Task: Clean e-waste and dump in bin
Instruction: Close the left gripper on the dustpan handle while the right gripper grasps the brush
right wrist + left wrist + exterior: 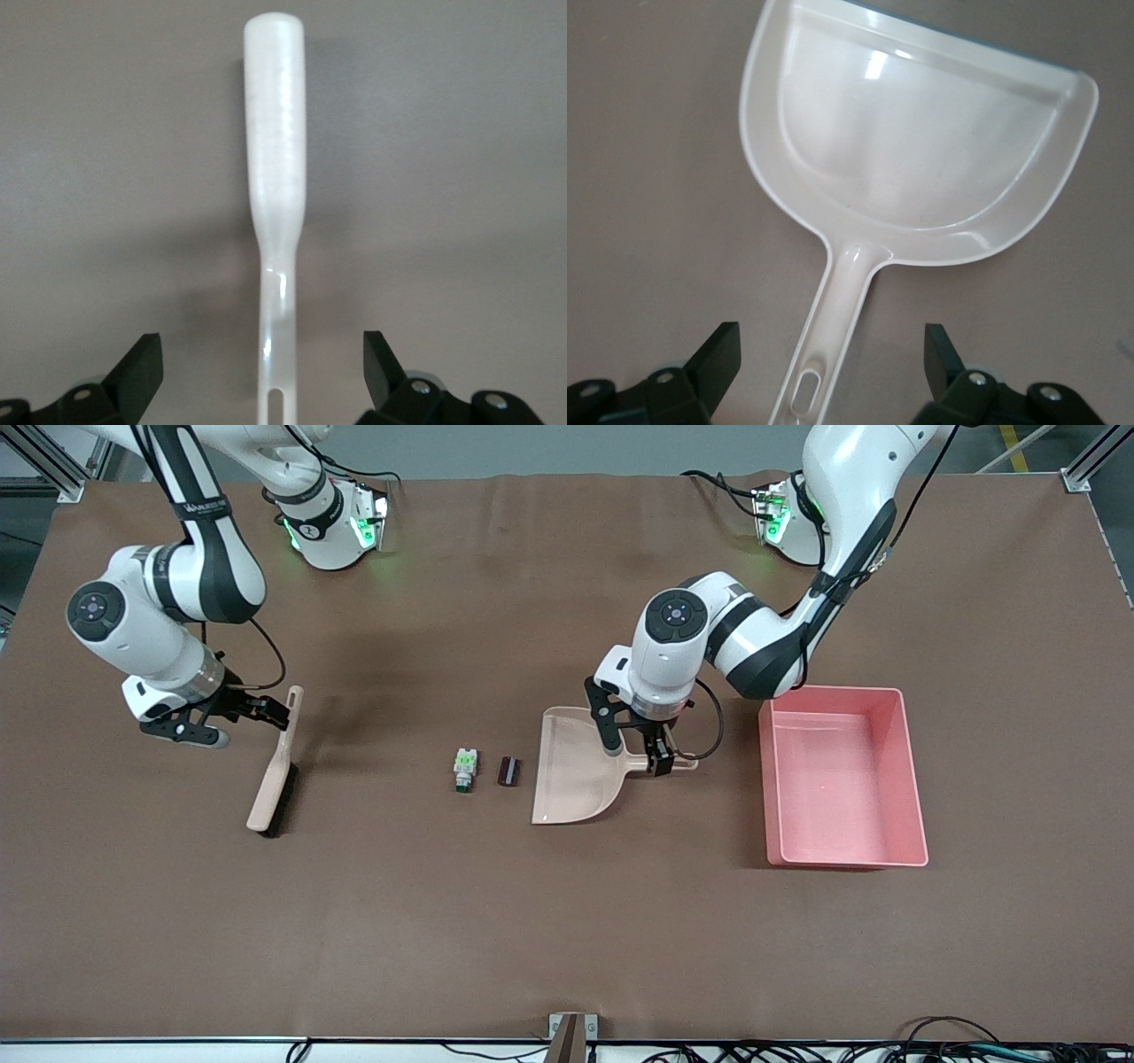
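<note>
left wrist view: dustpan [921,150] handle lies between open left hand [833,363] fingers.

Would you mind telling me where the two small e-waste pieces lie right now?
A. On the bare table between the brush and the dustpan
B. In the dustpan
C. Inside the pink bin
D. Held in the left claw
A: the white part with green marks and the dark cylinder rest on the table, between the brush and the dustpan, while the pink bin holds neither.
</note>
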{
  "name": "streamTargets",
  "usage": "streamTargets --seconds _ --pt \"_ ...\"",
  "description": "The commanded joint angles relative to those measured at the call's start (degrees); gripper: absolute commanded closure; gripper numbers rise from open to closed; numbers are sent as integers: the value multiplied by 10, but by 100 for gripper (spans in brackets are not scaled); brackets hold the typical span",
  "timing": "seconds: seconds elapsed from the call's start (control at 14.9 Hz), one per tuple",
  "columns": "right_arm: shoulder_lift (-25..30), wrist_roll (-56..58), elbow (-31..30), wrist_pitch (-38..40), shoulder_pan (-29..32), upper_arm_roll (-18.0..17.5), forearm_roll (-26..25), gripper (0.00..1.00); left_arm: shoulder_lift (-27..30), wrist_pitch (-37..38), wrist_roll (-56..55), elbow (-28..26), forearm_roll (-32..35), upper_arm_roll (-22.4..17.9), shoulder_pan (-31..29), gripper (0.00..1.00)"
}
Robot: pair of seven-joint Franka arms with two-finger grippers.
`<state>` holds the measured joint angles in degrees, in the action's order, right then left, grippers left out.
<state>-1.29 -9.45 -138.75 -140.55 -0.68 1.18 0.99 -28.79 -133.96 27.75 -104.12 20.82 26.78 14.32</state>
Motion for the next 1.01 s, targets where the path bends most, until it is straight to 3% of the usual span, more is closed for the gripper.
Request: streamTargets --seconds 0.0,0.4,0.6,0.74,0.94 --pt "-23 -14 -20 -42 -10 0 6 0 -16 -30 62 -6 11 5 -17 9" --pt "-61 -11 -35 -102 -14 0 5 0 -45 -31 91 0 59 4 -16 11" --pt "-64 -5 -35 -96 -7 1 5 25 -63 -32 102 10 89 5 -15 17" --pt "-68 -6 -35 -99 2 1 5 36 -71 -31 114 18 89 5 -11 19" --pt "-68 -6 -35 -96 4 1 5 42 -77 -31 114 20 89 5 -8 21"
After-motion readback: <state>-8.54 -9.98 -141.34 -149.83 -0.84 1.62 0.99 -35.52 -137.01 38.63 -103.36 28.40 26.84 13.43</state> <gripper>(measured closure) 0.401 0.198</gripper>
